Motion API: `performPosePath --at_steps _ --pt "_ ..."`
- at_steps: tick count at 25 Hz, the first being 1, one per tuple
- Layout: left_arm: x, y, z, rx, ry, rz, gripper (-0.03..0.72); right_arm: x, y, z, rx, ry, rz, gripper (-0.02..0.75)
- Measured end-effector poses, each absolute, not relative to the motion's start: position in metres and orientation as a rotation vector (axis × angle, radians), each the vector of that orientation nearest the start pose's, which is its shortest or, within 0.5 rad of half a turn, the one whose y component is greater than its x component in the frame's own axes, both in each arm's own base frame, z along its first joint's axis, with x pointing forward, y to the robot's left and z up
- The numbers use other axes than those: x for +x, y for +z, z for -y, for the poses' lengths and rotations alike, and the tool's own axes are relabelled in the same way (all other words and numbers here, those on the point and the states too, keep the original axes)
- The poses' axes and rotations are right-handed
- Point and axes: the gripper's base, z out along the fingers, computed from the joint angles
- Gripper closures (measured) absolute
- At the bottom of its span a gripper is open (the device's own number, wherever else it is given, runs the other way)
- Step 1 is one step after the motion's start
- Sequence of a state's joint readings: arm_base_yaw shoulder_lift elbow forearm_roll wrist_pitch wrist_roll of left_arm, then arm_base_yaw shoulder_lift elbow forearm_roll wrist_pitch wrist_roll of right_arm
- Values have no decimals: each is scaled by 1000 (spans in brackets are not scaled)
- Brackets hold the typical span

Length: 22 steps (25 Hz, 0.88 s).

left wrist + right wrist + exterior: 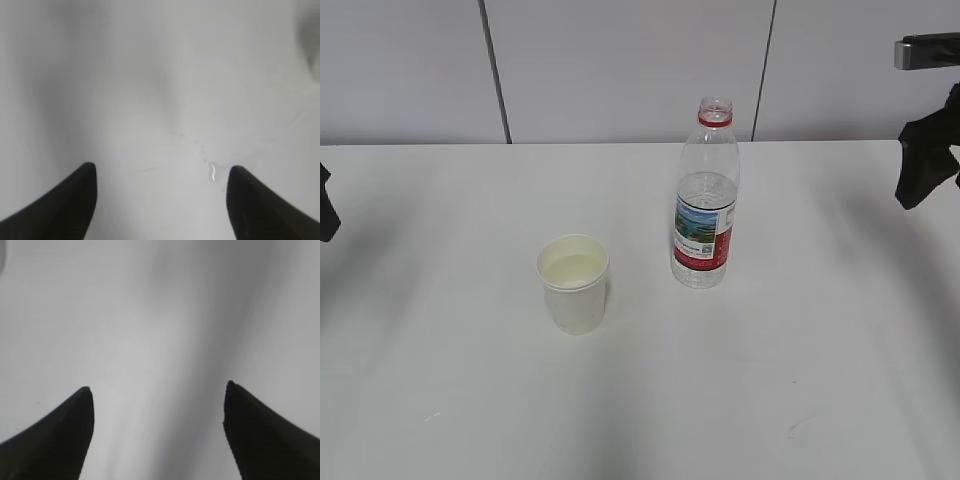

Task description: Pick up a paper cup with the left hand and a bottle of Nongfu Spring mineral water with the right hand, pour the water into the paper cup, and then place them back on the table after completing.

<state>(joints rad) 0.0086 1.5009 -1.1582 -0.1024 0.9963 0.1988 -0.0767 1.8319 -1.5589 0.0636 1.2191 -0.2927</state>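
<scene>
Two containers are standing upright near the middle of the table [800, 400]: a paper cup [574, 283] on the left and a bottle of Nongfu Spring mineral water [706, 198] just to its right and a little farther back, the two close together but not touching. The cup is holding a shallow pool of pale liquid, its rim open to the camera. The bottle is showing a red neck ring with no cap visible on top, a label of green, blue and red, and water [706, 189] sitting at about the upper edge of that label. The left hand [326, 212] is showing only as a dark sliver at the far left edge of the exterior view, well apart from the cup. The right hand [926, 162] is hanging at the far right edge, above the back of the table and well apart from the bottle. In the left wrist view the left hand's fingers [60, 207] are spreading wide over bare tabletop, with a small glinting droplet [212, 171] lying between them nearer the right finger. In the right wrist view the right hand's fingers [60, 440] are likewise standing wide apart, gripping nothing, with only white surface between them.
</scene>
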Motion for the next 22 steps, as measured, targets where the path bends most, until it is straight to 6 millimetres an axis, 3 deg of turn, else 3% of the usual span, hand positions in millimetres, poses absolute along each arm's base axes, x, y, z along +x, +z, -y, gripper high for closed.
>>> performPosePath --at_steps 5,9,22 --pt "284 292 9 219 -147 -2798 194 364 296 19 -302 76 -2881 143" --pt "271 299 10 230 -157 -2824 194 343 319 18 -301 60 -2827 144" --pt "186 294 13 222 -185 -2796 194 210 336 7 -304 52 -2770 145"
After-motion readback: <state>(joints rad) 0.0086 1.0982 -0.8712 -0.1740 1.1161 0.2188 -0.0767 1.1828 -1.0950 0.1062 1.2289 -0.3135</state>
